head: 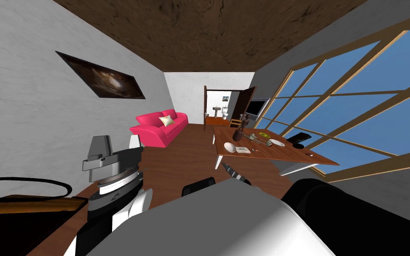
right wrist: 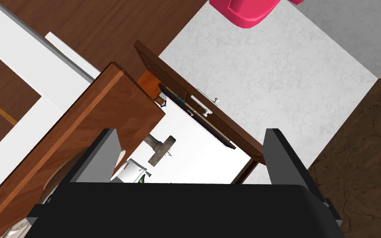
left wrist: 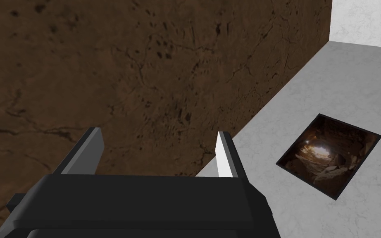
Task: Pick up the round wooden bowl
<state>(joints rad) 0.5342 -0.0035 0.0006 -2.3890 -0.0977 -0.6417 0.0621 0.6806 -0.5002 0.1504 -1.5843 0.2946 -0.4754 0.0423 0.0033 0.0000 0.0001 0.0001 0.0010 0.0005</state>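
The pale round bowl (head: 230,147) sits at the near left corner of the brown counter (head: 288,153), right of centre in the head view. The left hand (left wrist: 158,136), at lower left there, is raised with its fingers wide apart. The right hand (right wrist: 190,134) is also wide, holding nothing.

The bowl (head: 230,147) sits on the table (head: 288,154) — sofa (head: 159,126) to its left, doorway (head: 219,109) behind.

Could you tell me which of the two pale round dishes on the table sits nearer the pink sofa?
The deeper bowl at the table edge facing the sofa; the flatter dish lies toward the windows.
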